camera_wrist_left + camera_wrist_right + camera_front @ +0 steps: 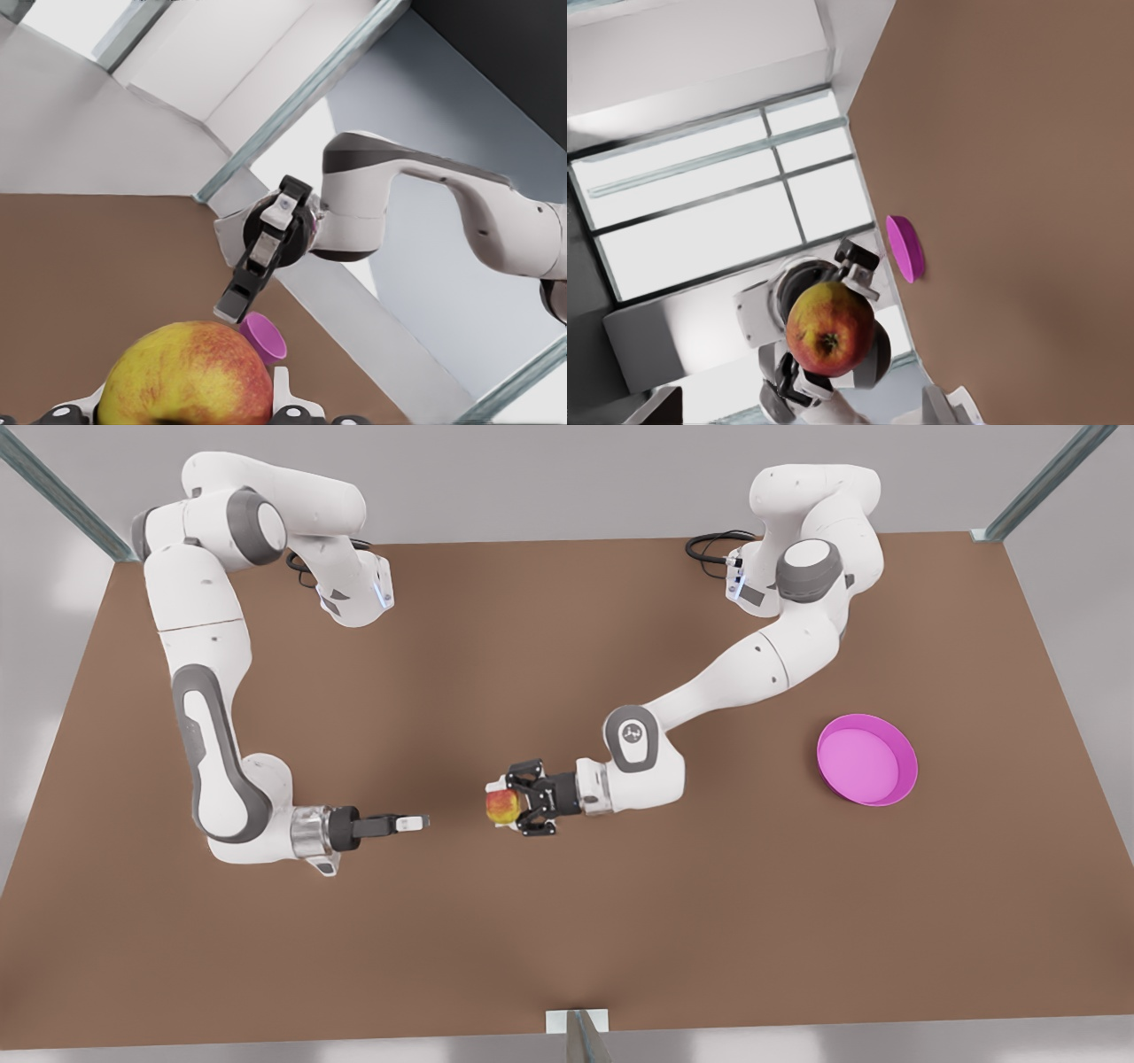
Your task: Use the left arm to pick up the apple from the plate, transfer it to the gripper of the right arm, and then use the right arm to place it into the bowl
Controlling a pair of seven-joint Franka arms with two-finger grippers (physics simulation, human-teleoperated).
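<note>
Front view: apple [501, 806] mid-table, left hand [496, 808]

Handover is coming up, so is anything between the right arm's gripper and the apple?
Nothing visible. The left gripper holds the apple in the air, facing the open right gripper. Between them there is only open air above the bare table.

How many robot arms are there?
2. One reaches in from the front view's right; its left gripper holds the apple. The other reaches in from the front view's left; its right gripper waits open, short of the apple.
</note>
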